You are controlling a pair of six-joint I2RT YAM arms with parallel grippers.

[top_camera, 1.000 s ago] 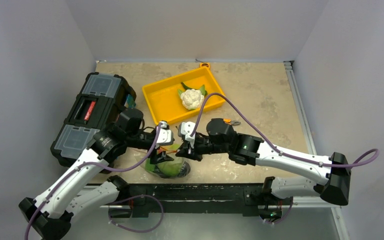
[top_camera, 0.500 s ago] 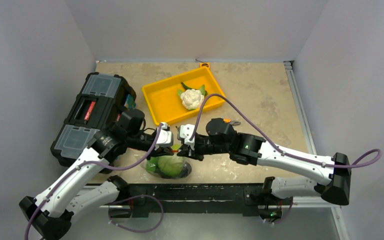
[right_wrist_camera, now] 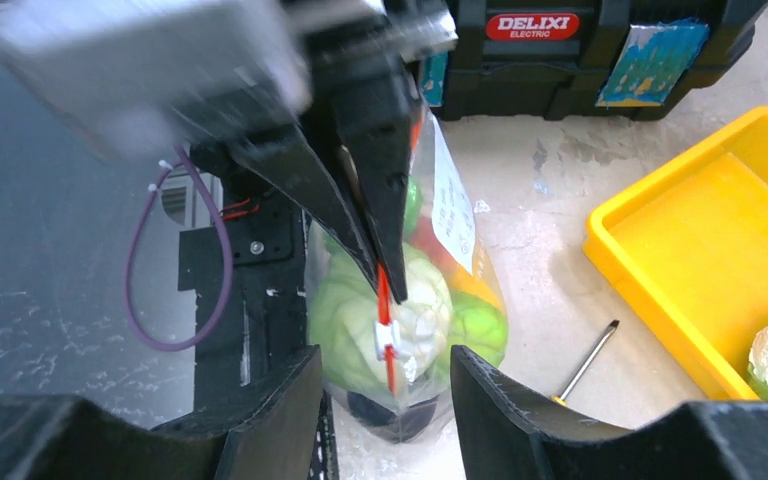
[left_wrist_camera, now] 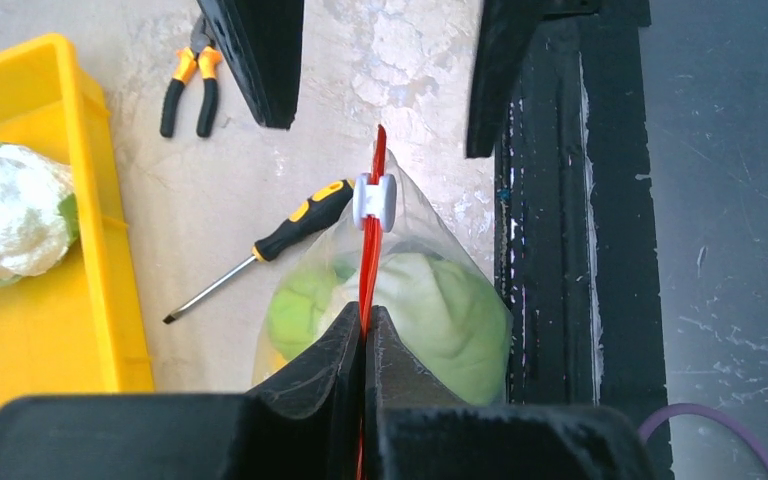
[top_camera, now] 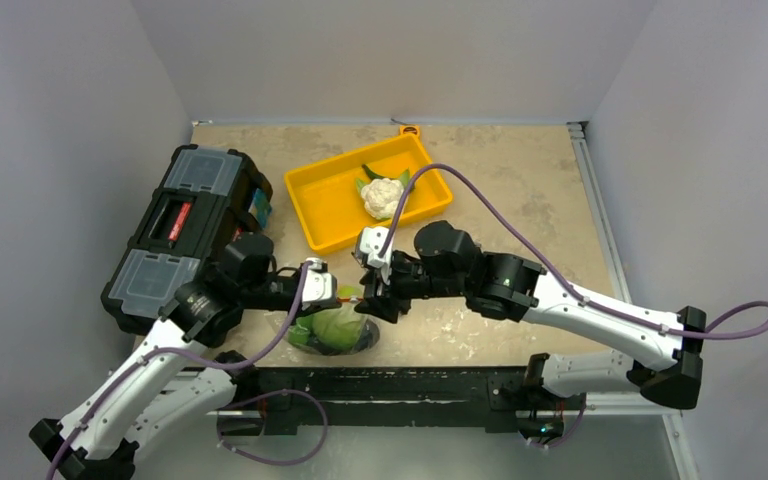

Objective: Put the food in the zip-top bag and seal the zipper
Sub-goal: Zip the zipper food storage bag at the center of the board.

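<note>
Here, at the front edge of the table [top_camera: 530, 190], the zip-top bag [top_camera: 305, 335] stood upright, holding pale green cabbage [left_wrist_camera: 440, 310] and other produce. The left gripper [left_wrist_camera: 365, 325] was pressed together on the red-orange zipper [left_wrist_camera: 371, 250] along the bag's mouth, with the white slider [left_wrist_camera: 374, 197] just beyond its tips. The right gripper [right_wrist_camera: 385, 365] faced it, jaws spread, one finger on each side of the strip and clear of it. White cauliflower [top_camera: 383, 195] lay in the yellow tray [top_camera: 325, 210]. A screwdriver [left_wrist_camera: 270, 245] lay beside the bag.

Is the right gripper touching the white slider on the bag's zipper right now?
Apart. In the right wrist view the right gripper stands open, and the white slider sits in the gap, clear of both fingers.
</note>
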